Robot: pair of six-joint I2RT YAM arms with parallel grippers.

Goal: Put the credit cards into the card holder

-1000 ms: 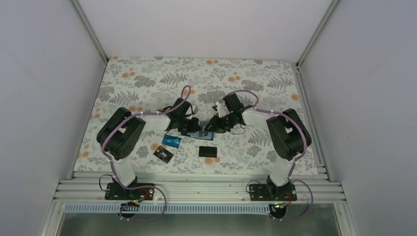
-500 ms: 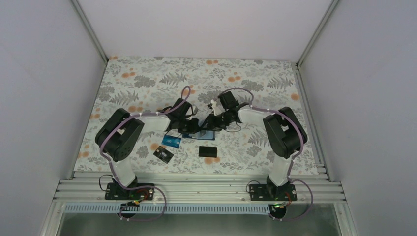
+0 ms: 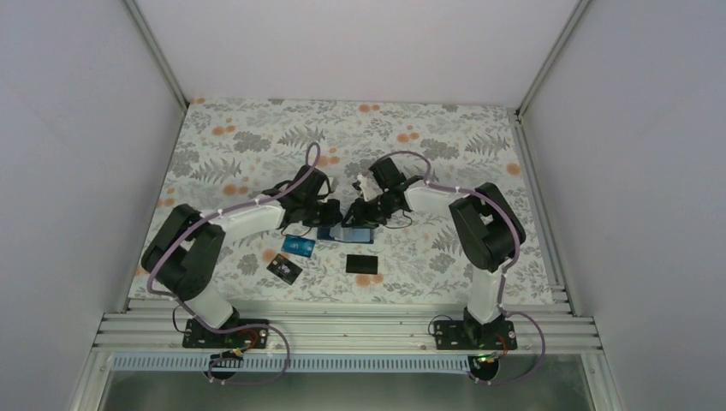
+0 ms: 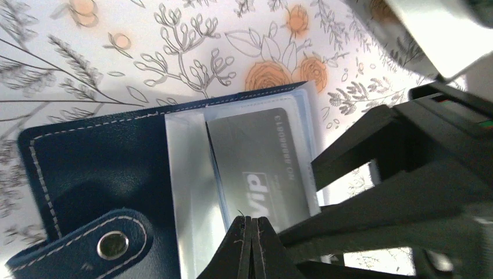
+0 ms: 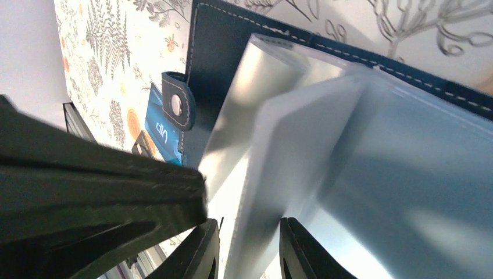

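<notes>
Nearest the arm bases, two cards lie flat and loose on the flowered tablecloth [image 3: 257, 145]. A marked black card [image 3: 284, 269] is on the left and a plain black card [image 3: 363, 262] lies well apart to its right; both are thin, stiff rectangles. Just beyond them is the teal card [image 3: 299, 246], glossy with white lettering, lying right beside the card holder [image 3: 346, 233]. All three lie within easy reach, I'd guess so that either arm can fetch them in turn.

The card holder lies open in the middle of the cloth, between the two arms. Its cover is a dark navy, leather-like material with pale stitching round the edge and a snap tab [image 4: 112, 244] with a metal stud. Inside are clear, shiny plastic sleeves [image 4: 186, 174]. A fourth card [image 4: 261, 168], greyish through the film and printed in light letters, sits in one of them.

The left gripper [image 4: 251, 224] has its fingers pressed together with nothing visible between them. I cannot tell whether it touches the floppy holder. The right gripper [image 5: 249, 225] reaches in from the opposite side, fingers narrowly parted round one upstanding sleeve leaf. It seems to be propping the leaf up to open a pocket, and it does not look clamped.
</notes>
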